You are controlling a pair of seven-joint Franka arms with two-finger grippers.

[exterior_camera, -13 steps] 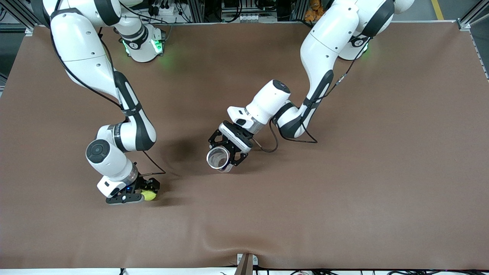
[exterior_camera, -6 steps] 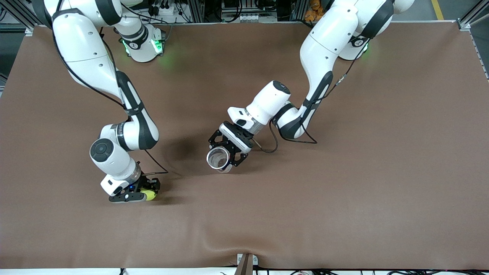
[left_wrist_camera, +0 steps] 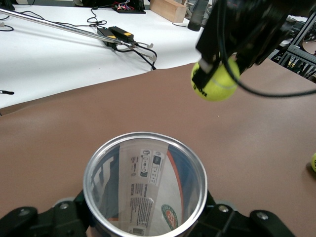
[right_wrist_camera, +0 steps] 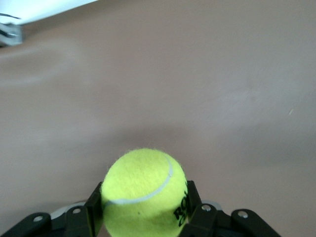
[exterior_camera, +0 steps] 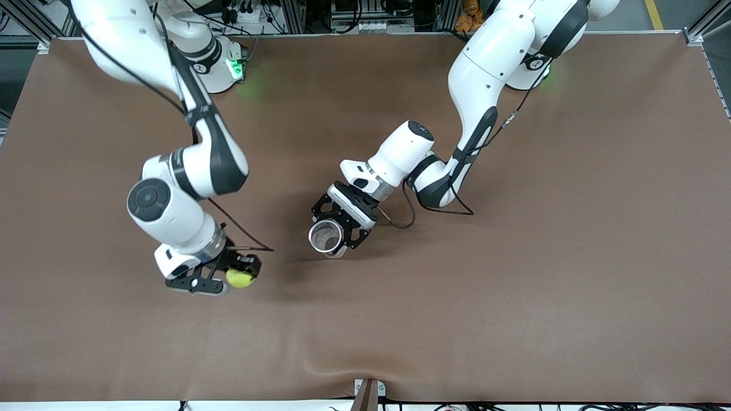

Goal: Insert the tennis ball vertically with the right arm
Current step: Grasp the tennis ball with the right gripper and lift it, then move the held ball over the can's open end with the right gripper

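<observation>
The tennis ball (exterior_camera: 239, 278) is clamped between the closed fingers of the right gripper (exterior_camera: 228, 279), held above the brown table (exterior_camera: 514, 285). The clear can (exterior_camera: 326, 237) is gripped upright by the left gripper (exterior_camera: 337, 225), mouth open.

Fuzzy felt tennis ball (right_wrist_camera: 143, 190), clear plastic can (left_wrist_camera: 144, 190)

Yellow-green tennis ball (exterior_camera: 239, 278), brown table (exterior_camera: 571, 257)
</observation>
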